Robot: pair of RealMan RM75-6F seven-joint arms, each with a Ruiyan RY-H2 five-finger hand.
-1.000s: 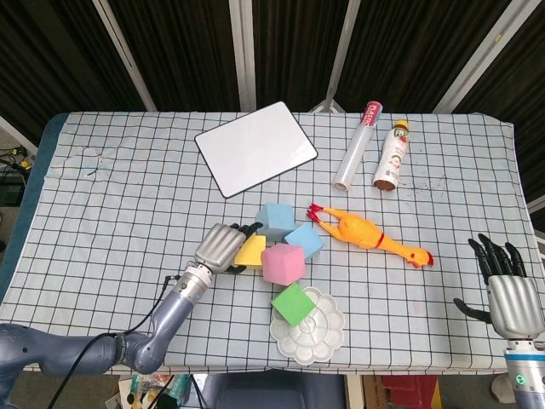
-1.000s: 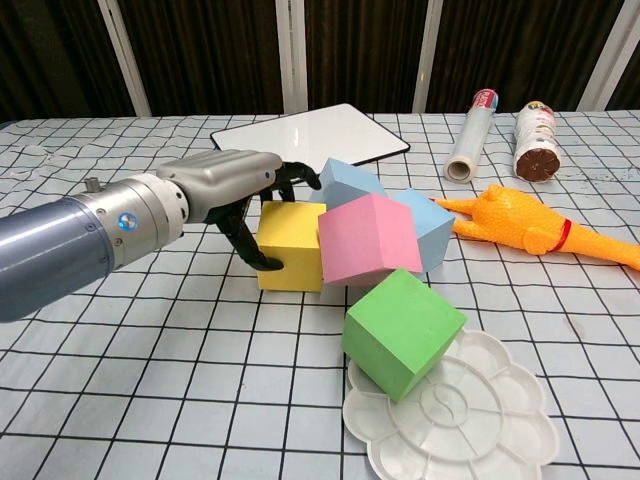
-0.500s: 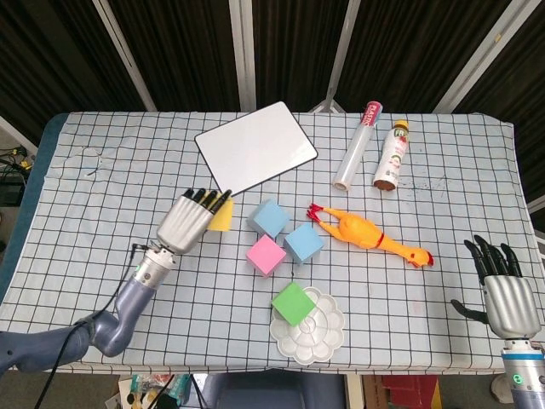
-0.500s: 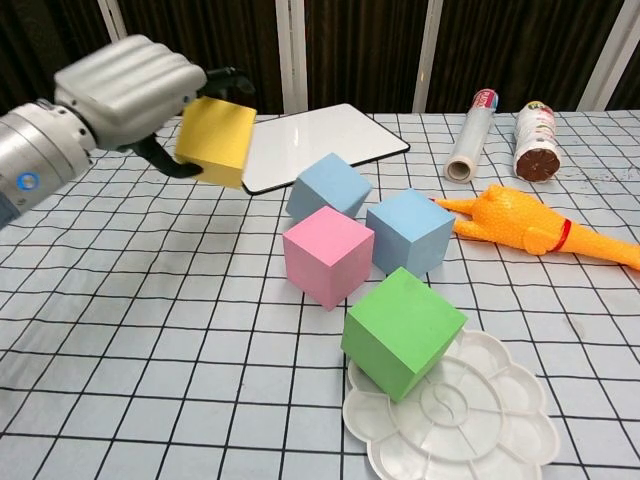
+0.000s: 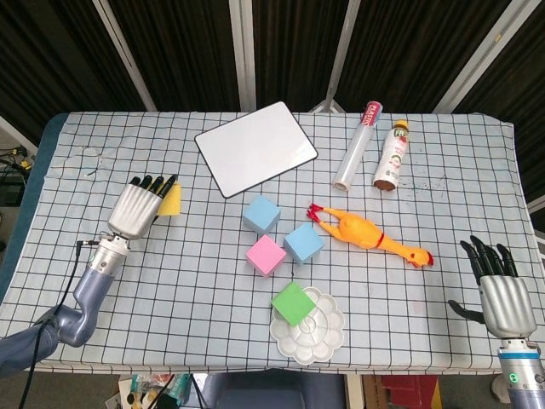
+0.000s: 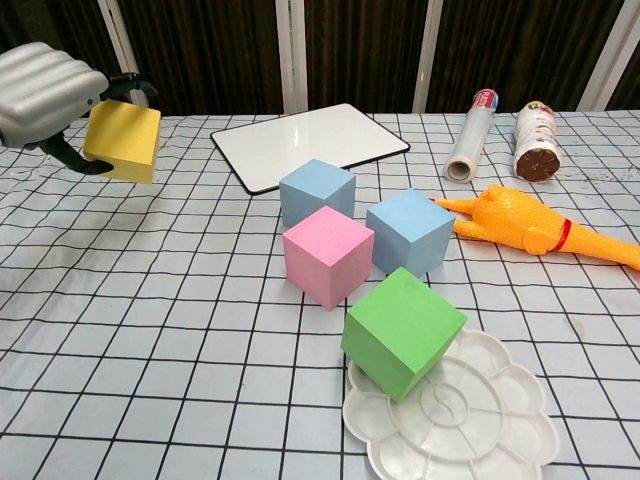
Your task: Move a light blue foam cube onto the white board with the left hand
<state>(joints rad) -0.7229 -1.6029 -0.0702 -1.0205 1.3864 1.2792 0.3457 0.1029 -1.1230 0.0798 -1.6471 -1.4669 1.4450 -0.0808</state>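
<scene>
Two light blue foam cubes stand mid-table: one (image 5: pixel 261 214) (image 6: pixel 317 191) nearer the white board, the other (image 5: pixel 303 242) (image 6: pixel 410 229) to its right beside the rubber chicken. The white board (image 5: pixel 255 158) (image 6: pixel 312 143) lies flat at the back centre. My left hand (image 5: pixel 136 208) (image 6: pixel 48 100) is raised over the table's left side and grips a yellow foam cube (image 5: pixel 171 202) (image 6: pixel 123 140), well left of the blue cubes. My right hand (image 5: pixel 502 290) hangs open at the table's front right edge, holding nothing; the chest view does not show it.
A pink cube (image 5: pixel 266 255) (image 6: pixel 327 255) sits in front of the blue ones. A green cube (image 5: pixel 293 304) (image 6: pixel 402 331) leans on a white palette (image 5: pixel 317 331) (image 6: pixel 470 410). A rubber chicken (image 5: pixel 366 233) (image 6: pixel 530 227), a roll (image 5: pixel 359 145) and a bottle (image 5: pixel 391 154) lie right of centre.
My left hand has lifted the yellow cube out of the cluster and carried it left and back. The cubes left behind have shifted slightly apart. The right hand barely moved.
</scene>
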